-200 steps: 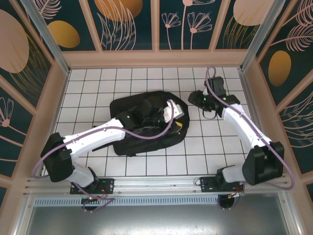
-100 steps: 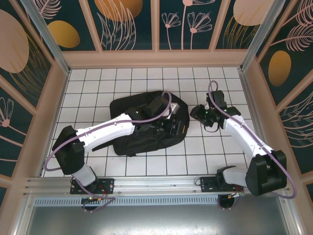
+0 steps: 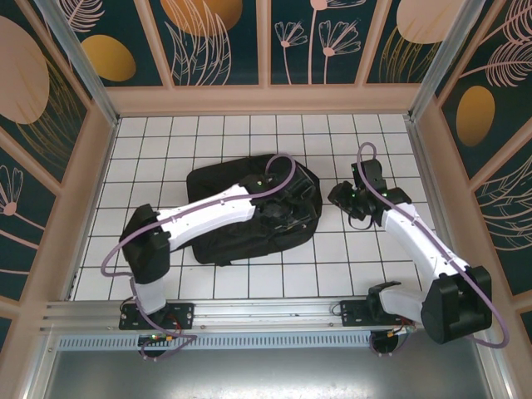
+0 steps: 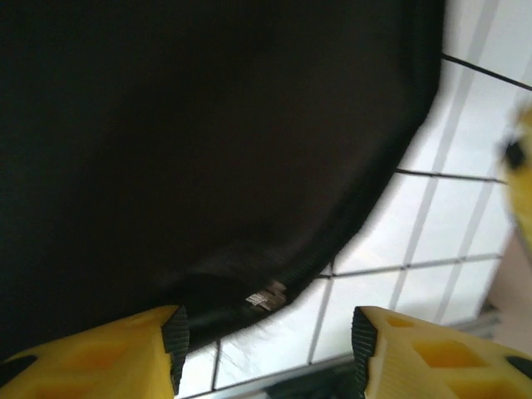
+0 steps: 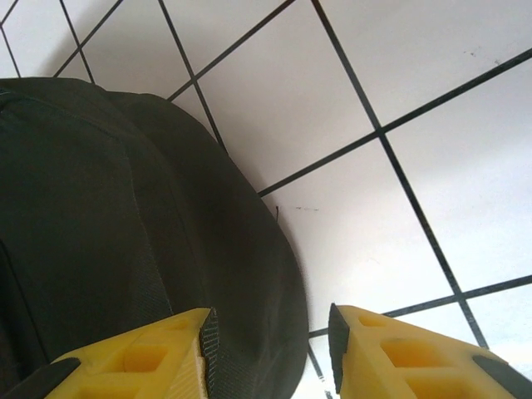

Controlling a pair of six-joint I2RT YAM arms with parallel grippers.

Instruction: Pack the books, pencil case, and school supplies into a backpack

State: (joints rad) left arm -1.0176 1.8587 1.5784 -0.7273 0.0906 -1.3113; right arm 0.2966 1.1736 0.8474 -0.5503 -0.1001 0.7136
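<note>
backpack [image 3: 218,181] lies mid-table [image 3: 166,141]. left gripper [image 4: 266,332] hangs over its right end, jaws partly apart and empty. right gripper [image 5: 270,328] is just beside its right edge, also parted, holding nothing.

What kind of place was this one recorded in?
Probably a lab robot cell, not a real room: a white gridded table boxed in by leaf-print panels, with two arms bolted to a metal rail at its near edge.

White shells and black joint housings form the left arm [image 3: 208,209] and right arm [image 3: 416,239]; lilac cables [image 3: 362,149] loop alongside; fingers [image 5: 125,357] are yellow.
</note>
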